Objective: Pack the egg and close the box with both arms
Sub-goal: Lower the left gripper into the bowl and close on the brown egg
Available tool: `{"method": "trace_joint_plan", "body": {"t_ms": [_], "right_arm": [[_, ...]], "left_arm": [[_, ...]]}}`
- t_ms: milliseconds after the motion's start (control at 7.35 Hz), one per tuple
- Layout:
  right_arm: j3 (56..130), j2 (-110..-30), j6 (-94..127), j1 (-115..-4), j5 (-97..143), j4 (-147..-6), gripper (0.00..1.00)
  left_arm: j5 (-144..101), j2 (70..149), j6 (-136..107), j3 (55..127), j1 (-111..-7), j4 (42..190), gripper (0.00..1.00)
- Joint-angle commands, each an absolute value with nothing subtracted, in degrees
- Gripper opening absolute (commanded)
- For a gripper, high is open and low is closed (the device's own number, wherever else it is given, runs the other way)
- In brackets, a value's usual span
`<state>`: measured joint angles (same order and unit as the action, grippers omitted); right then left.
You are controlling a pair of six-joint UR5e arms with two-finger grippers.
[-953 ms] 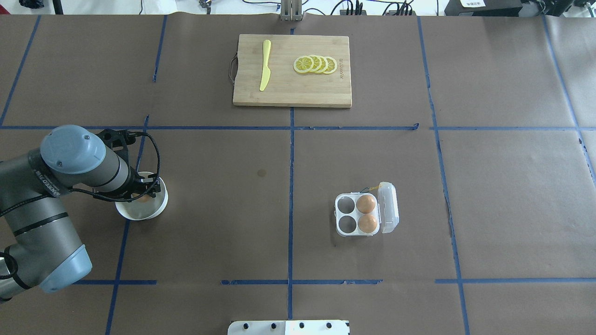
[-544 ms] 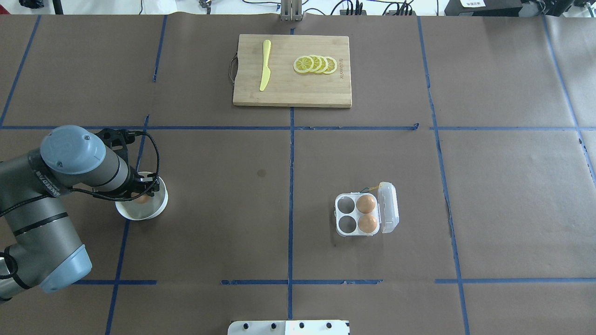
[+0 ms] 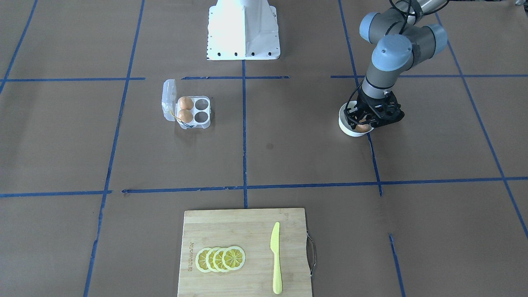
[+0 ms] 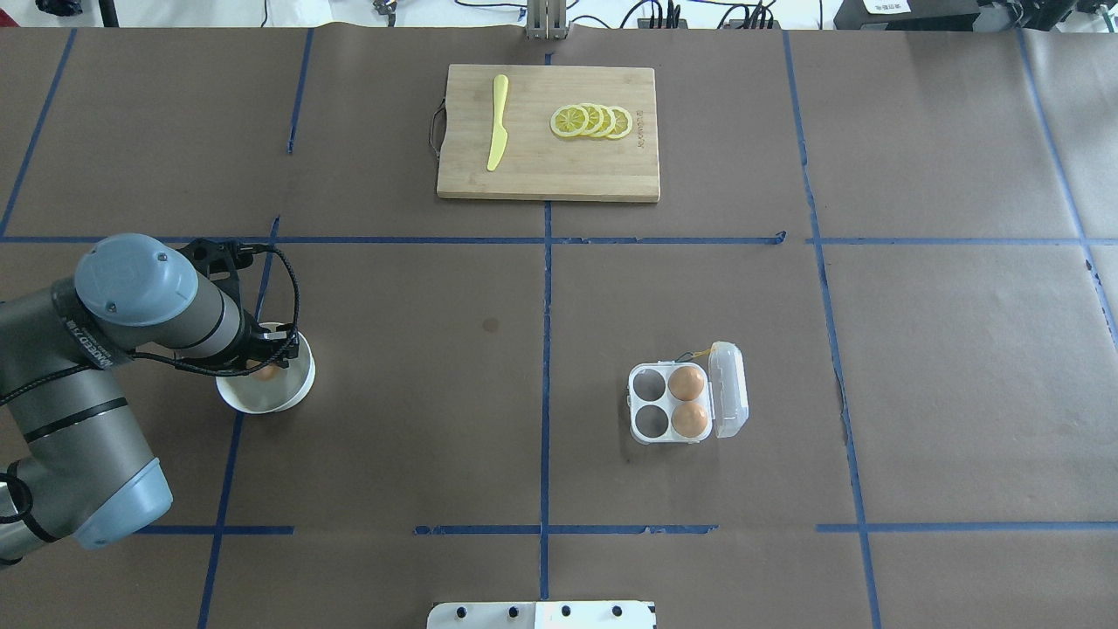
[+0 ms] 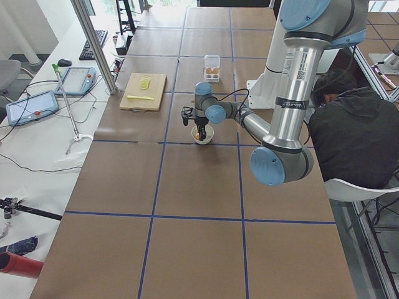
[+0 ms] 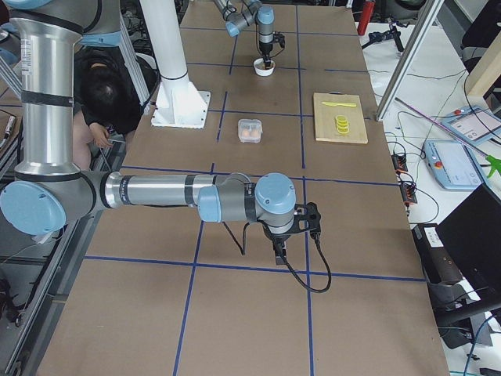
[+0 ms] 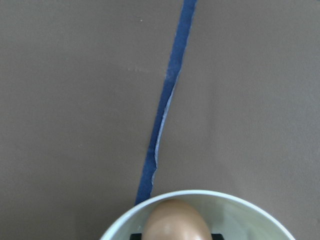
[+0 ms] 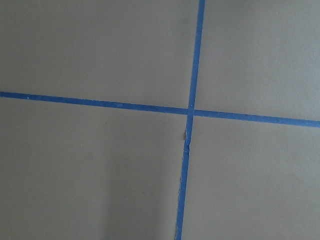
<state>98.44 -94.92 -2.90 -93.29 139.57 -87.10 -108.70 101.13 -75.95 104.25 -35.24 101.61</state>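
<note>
An orange-brown egg lies in a round white bowl at the table's left. My left gripper reaches down into the bowl. In the left wrist view the egg sits between the two black fingertips, which press its sides. The clear box stands open right of centre, its lid folded out to the right. Two eggs fill its right cells; the two left cells are empty. My right gripper hangs over bare table far from the box; whether it is open or shut cannot be told.
A wooden cutting board lies at the far middle with a yellow knife and lemon slices. The white pedestal base stands at the robot's side. Blue tape lines cross the brown table.
The left arm has shifted only very slightly over the bowl. The egg stays between the fingers in the bowl. The box is unchanged.
</note>
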Motion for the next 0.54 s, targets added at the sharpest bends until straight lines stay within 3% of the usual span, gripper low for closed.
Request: {"method": "trace_joint_plan", "body": {"t_ms": [0,408], "right_arm": [[98.4,-94.8,-2.9,-93.3,139.6,-87.1,1.00],[98.5,-94.8,-3.0,-93.3,139.5,-87.0,1.00]], "left_arm": [[-108.6,100.7,-76.2,105.5,-35.7,101.6,0.08],[-108.7,96.5,-76.3,113.8,-36.0,100.9,0.00]]}}
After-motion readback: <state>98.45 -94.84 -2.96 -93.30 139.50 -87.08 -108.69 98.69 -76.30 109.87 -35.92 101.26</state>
